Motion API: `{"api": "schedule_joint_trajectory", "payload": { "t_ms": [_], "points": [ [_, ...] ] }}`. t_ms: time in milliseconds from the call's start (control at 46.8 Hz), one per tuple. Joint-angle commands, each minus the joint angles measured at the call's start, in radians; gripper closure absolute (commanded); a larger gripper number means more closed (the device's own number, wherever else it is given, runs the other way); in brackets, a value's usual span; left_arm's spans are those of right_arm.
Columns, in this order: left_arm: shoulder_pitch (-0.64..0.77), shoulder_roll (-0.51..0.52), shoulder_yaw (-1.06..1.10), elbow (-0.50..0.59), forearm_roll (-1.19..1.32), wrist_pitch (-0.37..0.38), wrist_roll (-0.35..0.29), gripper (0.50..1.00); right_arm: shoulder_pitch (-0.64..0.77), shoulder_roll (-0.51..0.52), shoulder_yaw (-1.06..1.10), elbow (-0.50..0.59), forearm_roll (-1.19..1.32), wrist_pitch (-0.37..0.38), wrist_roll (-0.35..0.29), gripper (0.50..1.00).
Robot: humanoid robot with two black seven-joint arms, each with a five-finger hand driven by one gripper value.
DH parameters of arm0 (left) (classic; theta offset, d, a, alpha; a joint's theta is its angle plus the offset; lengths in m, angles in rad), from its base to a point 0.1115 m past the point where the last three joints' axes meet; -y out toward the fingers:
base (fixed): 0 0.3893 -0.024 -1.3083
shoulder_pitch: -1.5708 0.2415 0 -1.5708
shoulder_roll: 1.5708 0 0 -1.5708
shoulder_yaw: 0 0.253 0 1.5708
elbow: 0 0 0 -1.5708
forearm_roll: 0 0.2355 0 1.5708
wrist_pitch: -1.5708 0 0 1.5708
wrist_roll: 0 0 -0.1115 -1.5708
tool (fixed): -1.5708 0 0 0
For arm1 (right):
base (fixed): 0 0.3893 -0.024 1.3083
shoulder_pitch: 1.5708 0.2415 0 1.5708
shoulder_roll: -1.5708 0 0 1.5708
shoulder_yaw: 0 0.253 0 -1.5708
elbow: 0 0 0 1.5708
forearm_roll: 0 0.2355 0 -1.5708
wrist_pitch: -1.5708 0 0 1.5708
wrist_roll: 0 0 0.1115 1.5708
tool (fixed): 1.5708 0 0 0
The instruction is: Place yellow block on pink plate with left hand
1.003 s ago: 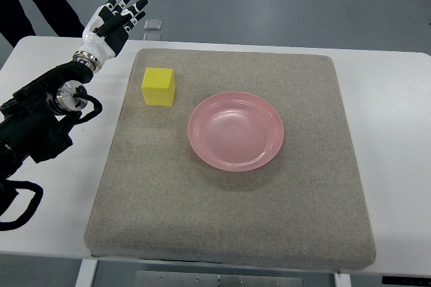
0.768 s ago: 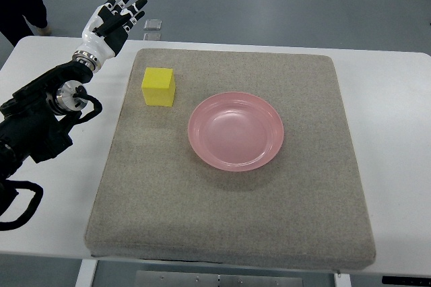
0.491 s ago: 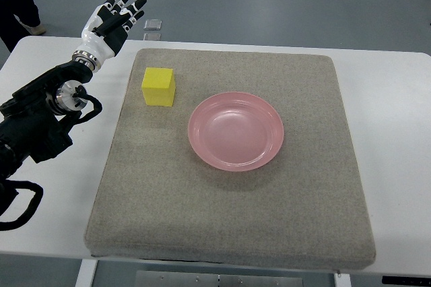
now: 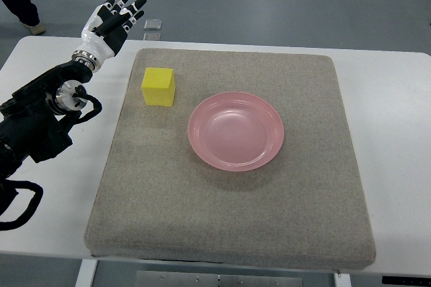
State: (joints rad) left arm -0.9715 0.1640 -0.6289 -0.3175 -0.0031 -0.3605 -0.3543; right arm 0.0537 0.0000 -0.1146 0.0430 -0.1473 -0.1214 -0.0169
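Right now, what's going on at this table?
Nothing is held yet. The robot's left hand is raised with fingers spread over the table's far left corner, apart from the yellow block. The block sits on the grey mat, left of the empty pink plate and not touching it. The right arm is not in view. A person's leg shows at the top left edge.

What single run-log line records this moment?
left hand: open, raised beyond mat corner | yellow block: on mat, untouched | pink plate: empty
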Motion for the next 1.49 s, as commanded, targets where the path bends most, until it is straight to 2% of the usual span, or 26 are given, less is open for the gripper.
{"api": "schedule_joint_trajectory", "payload": {
  "t_ms": [0, 747, 918, 1153, 1473],
  "points": [
    [0.001, -0.001, 0.0, 0.0, 0.0, 0.0, 0.0, 0.508, 0.0, 0.0, 0.0, 0.0, 0.0, 0.0, 0.0, 0.576],
    [-0.012, 0.009, 0.028, 0.0, 0.018, -0.006, 0.012, 0.508, 0.0, 0.0, 0.001, 0.0, 0.0, 0.0, 0.0, 0.576],
    [-0.061, 0.055, 0.179, 0.0, 0.018, -0.009, 0.014, 0.51, 0.0, 0.0, 0.001, 0.0, 0.0, -0.001, 0.0, 0.576],
    [-0.087, 0.063, 0.324, -0.008, 0.02, -0.018, 0.014, 0.508, 0.0, 0.0, 0.0, 0.0, 0.0, 0.0, 0.0, 0.576],
    [-0.211, 0.169, 0.592, -0.124, 0.086, -0.018, 0.014, 0.51, 0.0, 0.0, 0.0, 0.0, 0.0, -0.001, 0.0, 0.576]
  ]
}}
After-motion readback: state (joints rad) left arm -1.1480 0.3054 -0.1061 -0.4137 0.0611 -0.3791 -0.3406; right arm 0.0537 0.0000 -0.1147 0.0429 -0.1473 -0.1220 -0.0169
